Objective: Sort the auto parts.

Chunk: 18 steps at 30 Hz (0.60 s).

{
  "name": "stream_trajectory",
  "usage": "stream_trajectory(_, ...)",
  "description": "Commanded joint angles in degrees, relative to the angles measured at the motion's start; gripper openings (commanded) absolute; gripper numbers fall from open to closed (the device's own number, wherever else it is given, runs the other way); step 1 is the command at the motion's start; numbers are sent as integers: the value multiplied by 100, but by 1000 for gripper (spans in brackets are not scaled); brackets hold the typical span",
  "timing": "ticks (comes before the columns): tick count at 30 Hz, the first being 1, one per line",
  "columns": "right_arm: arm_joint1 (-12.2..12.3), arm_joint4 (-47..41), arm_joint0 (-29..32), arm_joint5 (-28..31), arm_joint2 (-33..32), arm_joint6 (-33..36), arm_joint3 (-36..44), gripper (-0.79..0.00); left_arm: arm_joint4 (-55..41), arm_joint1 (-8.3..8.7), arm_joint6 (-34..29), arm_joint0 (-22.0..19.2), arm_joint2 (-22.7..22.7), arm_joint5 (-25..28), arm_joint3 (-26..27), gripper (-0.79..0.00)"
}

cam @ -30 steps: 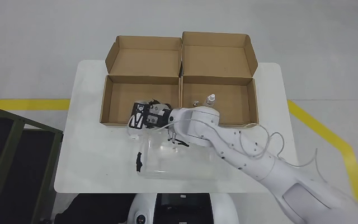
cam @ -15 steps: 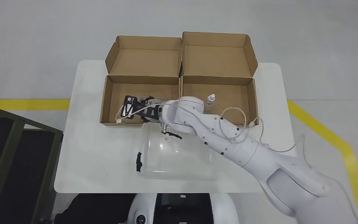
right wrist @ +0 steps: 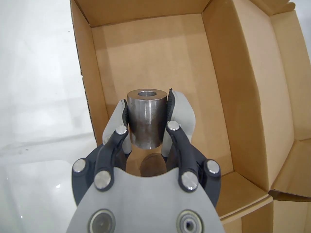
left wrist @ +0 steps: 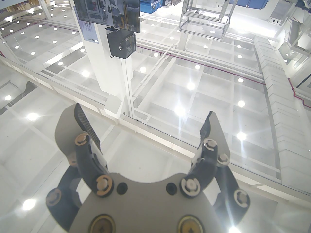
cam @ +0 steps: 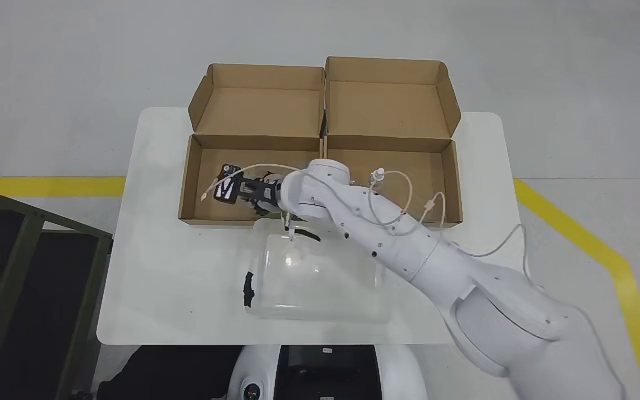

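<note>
We see the right end effector [right wrist: 147, 109] pinching a steel bushing [right wrist: 145, 122] by its sides; the open cardboard box [right wrist: 158, 54] lies directly beneath it, the white desk [right wrist: 36, 78] off to one side of it. Our left end effector [left wrist: 144, 120] is spread wide, aimed at the ceiling [left wrist: 206, 78].

From where I stand, the right claw [cam: 252, 193], clamped on the steel sleeve [right wrist: 146, 120], has swung from the front wall of the left cardboard box [cam: 300, 165] further left, and now hangs over that box's floor.
</note>
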<state>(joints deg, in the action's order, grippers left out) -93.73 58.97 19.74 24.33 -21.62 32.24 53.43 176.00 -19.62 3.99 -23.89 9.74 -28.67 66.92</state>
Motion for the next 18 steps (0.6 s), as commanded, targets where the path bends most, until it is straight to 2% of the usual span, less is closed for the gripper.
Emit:
stream_trajectory(1,-93,-44,-46,69,25,21,-209,-763,0,0,0,0,0,0,0,0)
stream_trajectory(5,-273,-90,-114,164,82,79,-560,-733,0,0,0,0,0,0,0,0)
stream_trajectory(11,-509,-91,-205,244,124,66,-1061,-631,0,0,0,0,0,0,0,0)
stream_trajectory(18,-725,-121,-294,420,111,58,-1527,-453,0,0,0,0,0,0,0,0)
